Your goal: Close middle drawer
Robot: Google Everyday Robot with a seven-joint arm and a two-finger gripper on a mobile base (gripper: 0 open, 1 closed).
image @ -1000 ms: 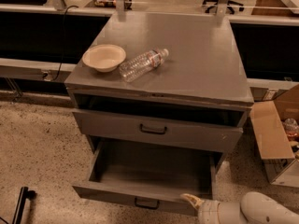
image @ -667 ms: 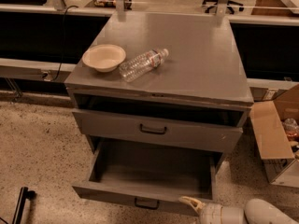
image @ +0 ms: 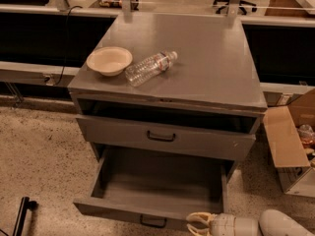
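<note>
The middle drawer is the grey one pulled far out at the bottom of the cabinet. Its long tray is bare, and its low front panel carries a small black handle. My gripper comes in from the lower right. Its pale tips are at the front panel, just right of the handle, with the white arm behind it. Above the open drawer is a taller grey drawer front with a white scuff at its right. That drawer is partly open.
On the cabinet top sit a cream bowl and a clear plastic bottle on its side. An open cardboard box stands on the floor to the right. A black bar is at the lower left.
My gripper has dropped slightly lower in view along the drawer's front. The drawer stands out slightly further than before.
</note>
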